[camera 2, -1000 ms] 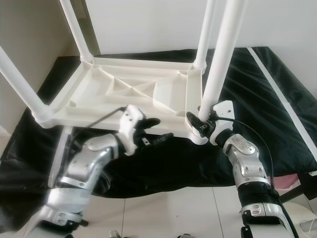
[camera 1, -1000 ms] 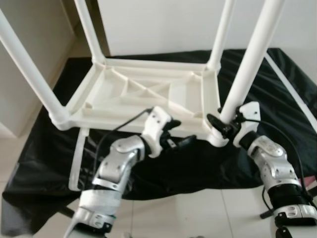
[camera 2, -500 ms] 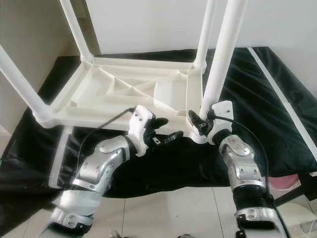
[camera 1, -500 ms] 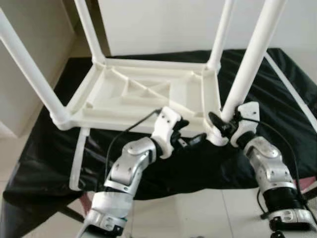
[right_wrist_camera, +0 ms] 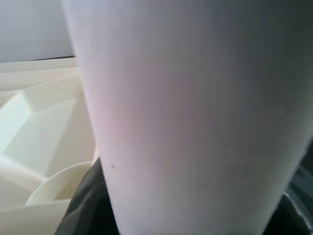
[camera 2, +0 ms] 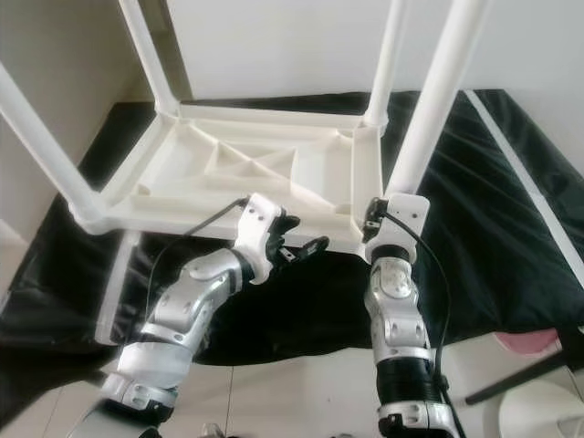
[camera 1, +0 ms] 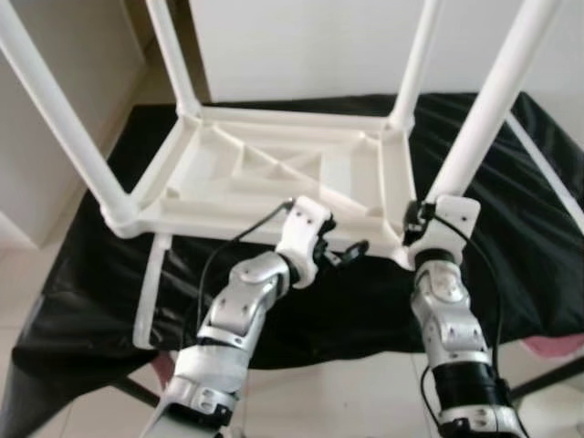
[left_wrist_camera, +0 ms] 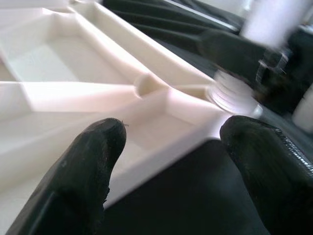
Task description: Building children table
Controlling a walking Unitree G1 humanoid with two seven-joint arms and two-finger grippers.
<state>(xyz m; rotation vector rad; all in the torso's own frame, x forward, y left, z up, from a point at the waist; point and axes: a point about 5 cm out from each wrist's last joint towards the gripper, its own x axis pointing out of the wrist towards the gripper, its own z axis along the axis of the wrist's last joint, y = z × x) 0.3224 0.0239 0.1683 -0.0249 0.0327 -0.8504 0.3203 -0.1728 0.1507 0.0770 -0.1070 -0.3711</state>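
Since the earlier frame the right hand [camera 1: 418, 222], grip state indeterminate, has closed against the upright near-right leg [camera 1: 488, 114]; left hand [camera 1: 339, 253] open beside the inverted table [camera 1: 274, 173].

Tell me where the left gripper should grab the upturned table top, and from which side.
Grip the near rim of the table top, probably approaching from the robot's side. That edge is a thin, straight wall facing the left gripper, whose open jaws already point at it, clear of the leg by the right gripper.

Head eyes look down (wrists close) at table [camera 1: 274, 173].
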